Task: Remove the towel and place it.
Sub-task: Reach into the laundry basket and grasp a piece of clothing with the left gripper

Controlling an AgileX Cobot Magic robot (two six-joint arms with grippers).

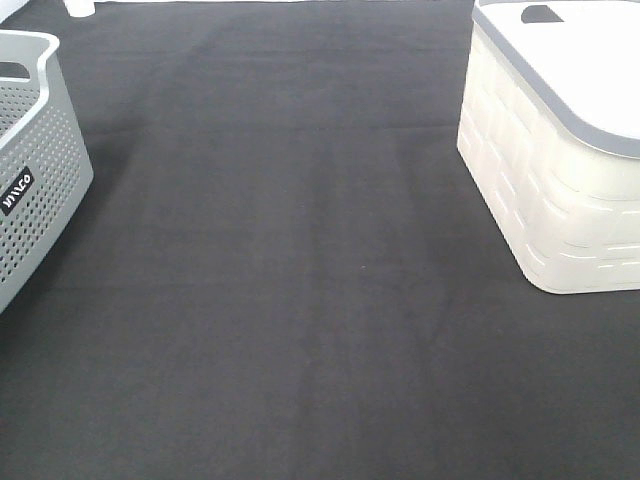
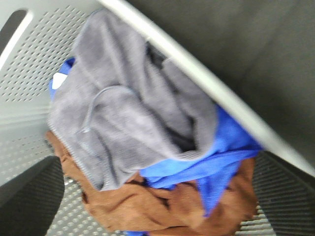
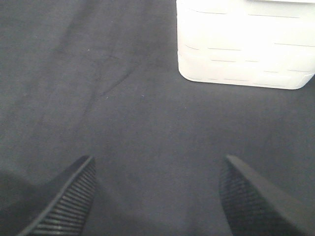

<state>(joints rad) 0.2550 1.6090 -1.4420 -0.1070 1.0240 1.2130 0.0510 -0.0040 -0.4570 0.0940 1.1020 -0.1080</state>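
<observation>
**Left spotter:** Your left gripper (image 2: 157, 164) is hanging with its jaws spread wide and gripping nothing. One dark finger (image 2: 29, 196) is showing on each side of the pile. Between them the towel (image 2: 123, 113) is lying crumpled on top of the heap, inside the grey basket (image 1: 40, 170) at the left edge of the scene.

**Right spotter:** Your right gripper (image 3: 158, 162) is standing wide too. Its ribbed fingers (image 3: 69, 201) are framing only the black table cover (image 3: 147, 98).

**Left spotter:** Working outward, a blue cloth (image 2: 216, 162) is poking out from under the towel, and a brown cloth (image 2: 162, 206) is lying beneath both. The towel is bunching up against the basket's pale rim (image 2: 216, 91), with one fold tucking just under that edge. You are getting little room on that side. I cannot tell whether your fingers are touching the fabric, because the picture is blurring.

**Right spotter:** Past your right fingers the white basket (image 3: 246, 44) is sitting at the far right, its rounded lower corner resting on the cover. Faint creases (image 3: 98, 73) are running across the fabric to its left.

**Left spotter:** From above, the two baskets are standing well apart. The cover is stretching flat between them, from near to far.
</observation>
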